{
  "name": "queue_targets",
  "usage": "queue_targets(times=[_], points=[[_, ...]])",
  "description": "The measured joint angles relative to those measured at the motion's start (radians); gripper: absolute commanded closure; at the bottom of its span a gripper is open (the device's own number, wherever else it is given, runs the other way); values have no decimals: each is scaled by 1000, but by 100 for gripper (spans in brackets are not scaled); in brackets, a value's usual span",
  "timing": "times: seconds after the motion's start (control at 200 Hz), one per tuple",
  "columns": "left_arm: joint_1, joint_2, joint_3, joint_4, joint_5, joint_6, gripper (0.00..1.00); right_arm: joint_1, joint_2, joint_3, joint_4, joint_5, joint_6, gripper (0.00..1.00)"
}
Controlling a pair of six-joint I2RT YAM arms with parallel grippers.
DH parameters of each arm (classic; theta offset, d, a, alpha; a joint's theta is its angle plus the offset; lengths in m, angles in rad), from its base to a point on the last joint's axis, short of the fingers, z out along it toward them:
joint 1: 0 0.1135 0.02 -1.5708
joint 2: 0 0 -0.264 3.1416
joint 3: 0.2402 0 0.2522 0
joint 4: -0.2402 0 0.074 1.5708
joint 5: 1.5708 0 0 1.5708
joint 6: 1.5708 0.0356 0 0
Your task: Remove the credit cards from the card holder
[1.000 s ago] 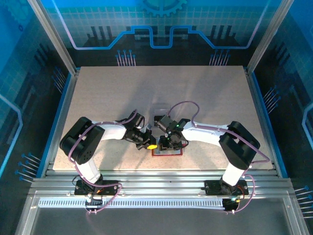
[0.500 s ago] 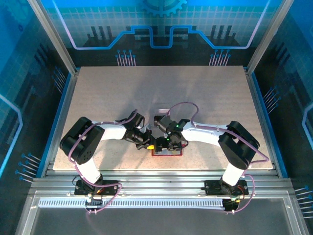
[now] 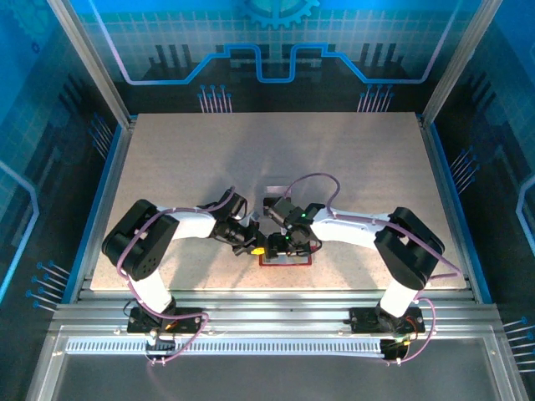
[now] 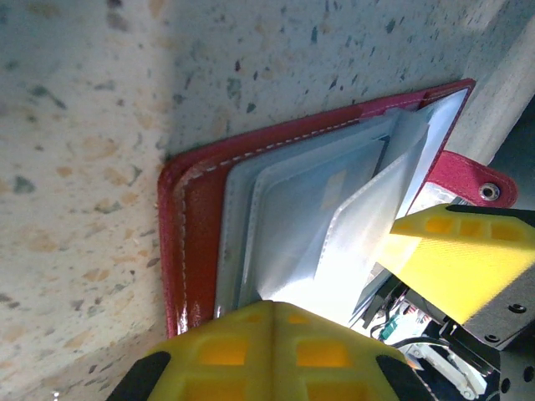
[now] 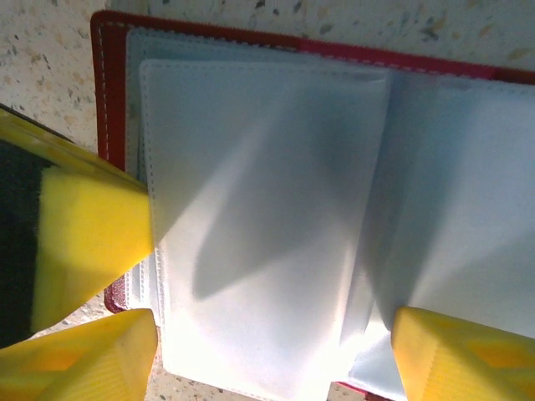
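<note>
Red card holder (image 3: pixel 285 260) lies open on the desk (image 3: pixel 334 150), both pincers at it.
The holder is near the desk's front edge, about centre, with its pale pockets (image 5: pixel 267 209) facing up and one leaf partly raised. Left pincer (image 3: pixel 259 249) has its tips together, down on the holder's left edge. Right pincer (image 5: pixel 272 342) is spread apart over the pockets, not clamped on anything.

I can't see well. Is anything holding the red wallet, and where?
Cannot tell: the left gripper, jaws shut, sits on the card holder edge, pinching or pressing. The right gripper holds nothing, jaws open.
</note>
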Motion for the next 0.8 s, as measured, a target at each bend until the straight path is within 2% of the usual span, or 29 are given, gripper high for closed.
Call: queue_targets(times=[0.185, 0.355, 0.565, 0.8], points=[[0, 0, 0, 0, 0, 0, 96, 28, -46, 0, -7, 53, -46, 27], [0, 0, 0, 0, 0, 3, 96, 95, -76, 5, -13, 110, -197, 30], [0, 0, 0, 0, 0, 12, 96, 217, -65, 35, -53, 301, -414, 27], [3, 2, 0, -1, 2, 21, 96, 260, 54, 134, -94, 470, -486, 25]])
